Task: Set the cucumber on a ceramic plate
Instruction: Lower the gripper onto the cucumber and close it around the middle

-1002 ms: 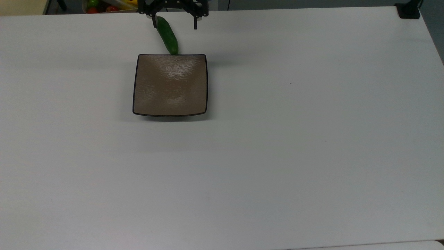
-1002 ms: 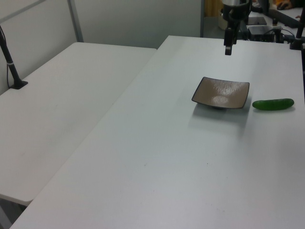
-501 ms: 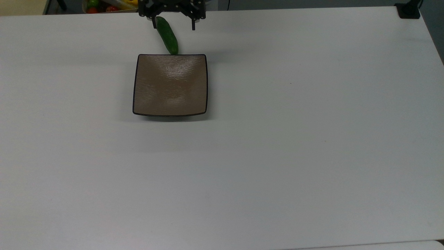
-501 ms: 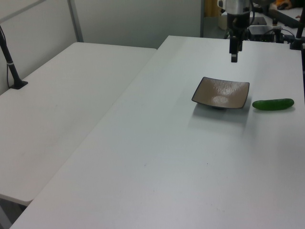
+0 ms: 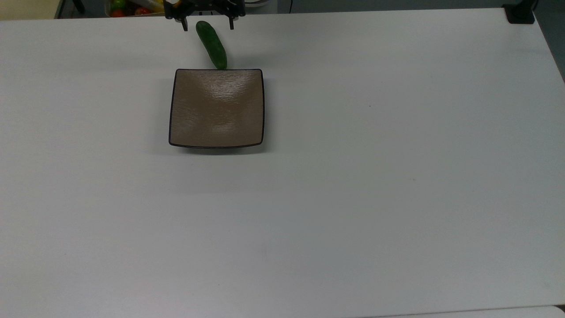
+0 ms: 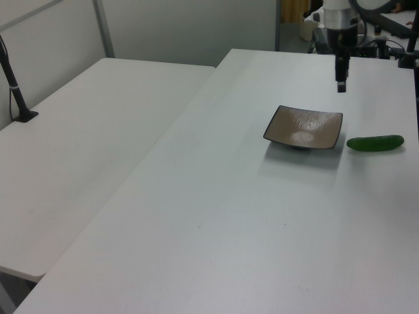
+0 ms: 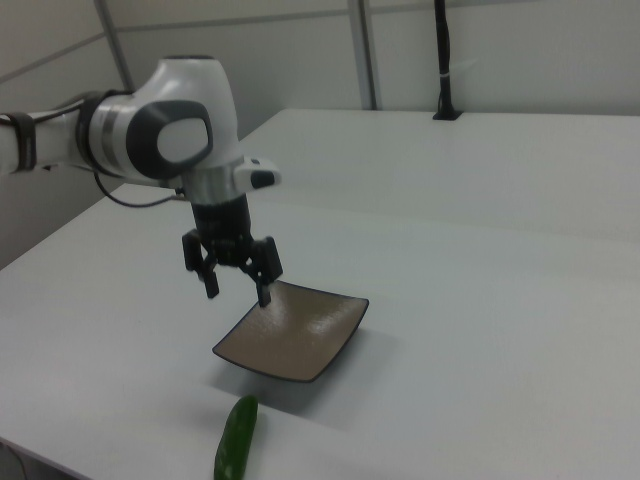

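The dark green cucumber (image 5: 212,45) lies on the white table, one end close to the far rim of the square brown ceramic plate (image 5: 216,110). In the left view the cucumber (image 6: 375,142) rests just right of the plate (image 6: 304,127). The plate is bare. My gripper (image 5: 208,28) hangs open in the air with nothing between its fingers, straddling the cucumber's far end in the top view. The right view shows the gripper (image 7: 238,293) well above the table, over the plate's (image 7: 292,330) left edge, with the cucumber (image 7: 236,440) lying in front.
A box of colourful fruit (image 5: 132,6) sits behind the table's far edge. A black clamp (image 5: 521,13) is fixed at the far right corner. A second white table (image 6: 78,131) with a black pole (image 6: 13,85) adjoins in the left view.
My open gripper has moved toward the top view's left and the left view's right, coming over the cucumber's far end. Cucumber and plate have not moved.
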